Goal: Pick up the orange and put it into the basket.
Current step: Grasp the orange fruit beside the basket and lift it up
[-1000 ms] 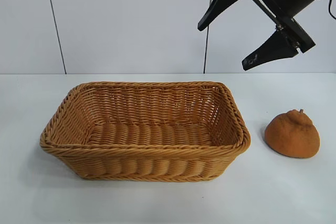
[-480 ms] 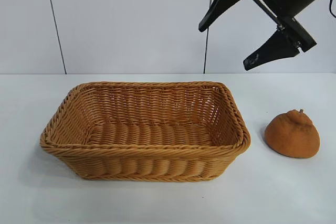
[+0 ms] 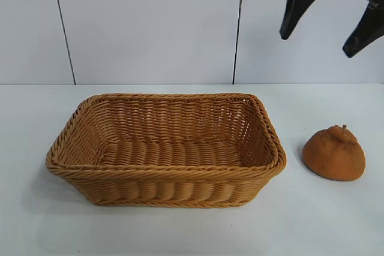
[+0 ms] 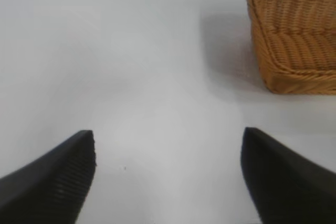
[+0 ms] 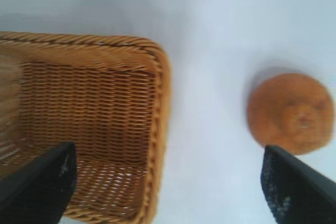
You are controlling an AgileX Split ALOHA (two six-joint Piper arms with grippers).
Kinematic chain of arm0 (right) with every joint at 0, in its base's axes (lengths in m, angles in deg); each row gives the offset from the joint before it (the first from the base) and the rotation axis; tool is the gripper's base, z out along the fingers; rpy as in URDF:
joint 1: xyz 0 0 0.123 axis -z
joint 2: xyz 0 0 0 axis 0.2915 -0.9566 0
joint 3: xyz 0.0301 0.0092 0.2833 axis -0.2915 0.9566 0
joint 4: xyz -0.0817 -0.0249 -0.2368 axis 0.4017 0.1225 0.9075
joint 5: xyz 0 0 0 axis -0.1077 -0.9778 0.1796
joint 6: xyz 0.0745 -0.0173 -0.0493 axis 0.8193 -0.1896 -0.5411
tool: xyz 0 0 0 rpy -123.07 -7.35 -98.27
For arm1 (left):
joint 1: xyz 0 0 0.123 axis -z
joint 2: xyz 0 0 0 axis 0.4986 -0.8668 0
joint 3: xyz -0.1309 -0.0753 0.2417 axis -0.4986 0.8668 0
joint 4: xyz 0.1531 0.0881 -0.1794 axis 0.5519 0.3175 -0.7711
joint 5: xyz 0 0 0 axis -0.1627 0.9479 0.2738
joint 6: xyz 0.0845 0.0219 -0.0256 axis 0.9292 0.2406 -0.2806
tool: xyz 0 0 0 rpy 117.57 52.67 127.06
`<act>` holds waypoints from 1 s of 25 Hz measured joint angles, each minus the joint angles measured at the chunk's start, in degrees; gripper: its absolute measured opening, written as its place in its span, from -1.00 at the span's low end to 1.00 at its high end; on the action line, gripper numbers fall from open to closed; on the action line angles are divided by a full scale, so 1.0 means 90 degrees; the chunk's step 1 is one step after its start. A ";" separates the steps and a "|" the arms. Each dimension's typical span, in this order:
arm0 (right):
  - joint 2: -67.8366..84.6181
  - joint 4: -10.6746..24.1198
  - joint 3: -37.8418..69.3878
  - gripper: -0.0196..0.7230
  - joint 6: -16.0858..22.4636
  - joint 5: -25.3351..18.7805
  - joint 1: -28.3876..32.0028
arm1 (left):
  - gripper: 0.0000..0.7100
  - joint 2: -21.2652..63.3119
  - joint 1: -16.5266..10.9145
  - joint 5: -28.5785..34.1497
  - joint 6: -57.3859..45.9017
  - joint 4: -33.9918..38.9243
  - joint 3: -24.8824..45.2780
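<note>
The orange (image 3: 333,153), dull brownish-orange and lumpy with a small stem, lies on the white table to the right of the basket (image 3: 165,175). The basket is a wide golden-tan wicker one and holds nothing. My right gripper (image 3: 317,43) hangs open and empty high above the gap between basket and orange. In the right wrist view the orange (image 5: 290,112) and the basket's corner (image 5: 156,103) lie far below the open gripper (image 5: 169,166). My left gripper (image 4: 169,140) is open over bare table; the basket's corner (image 4: 262,40) shows farther off. The left arm is out of the exterior view.
The white table (image 3: 324,220) runs back to a pale panelled wall (image 3: 150,22). Bare table lies in front of the basket and around the orange.
My right gripper has swung right and turned, so its fingers now hang side by side pointing down nearer above the orange. Basket and orange have not moved.
</note>
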 joint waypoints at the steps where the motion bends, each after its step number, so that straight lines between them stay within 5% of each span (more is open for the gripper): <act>1: -0.0007 0.0028 0.0000 0.81 0.0032 -0.0021 0.0059 | 0.55 0.0031 0.0000 0.0000 0.0000 0.0000 0.0000; 10: -0.0732 0.0091 -0.0012 0.81 0.0112 -0.0030 0.0781 | 0.55 0.0037 0.0000 0.0000 0.0000 -0.0054 0.0000; 25: -0.2650 0.0122 -0.0012 0.81 0.0112 0.0300 0.0821 | 0.55 0.0037 0.0000 0.0000 0.0000 -0.0054 0.0000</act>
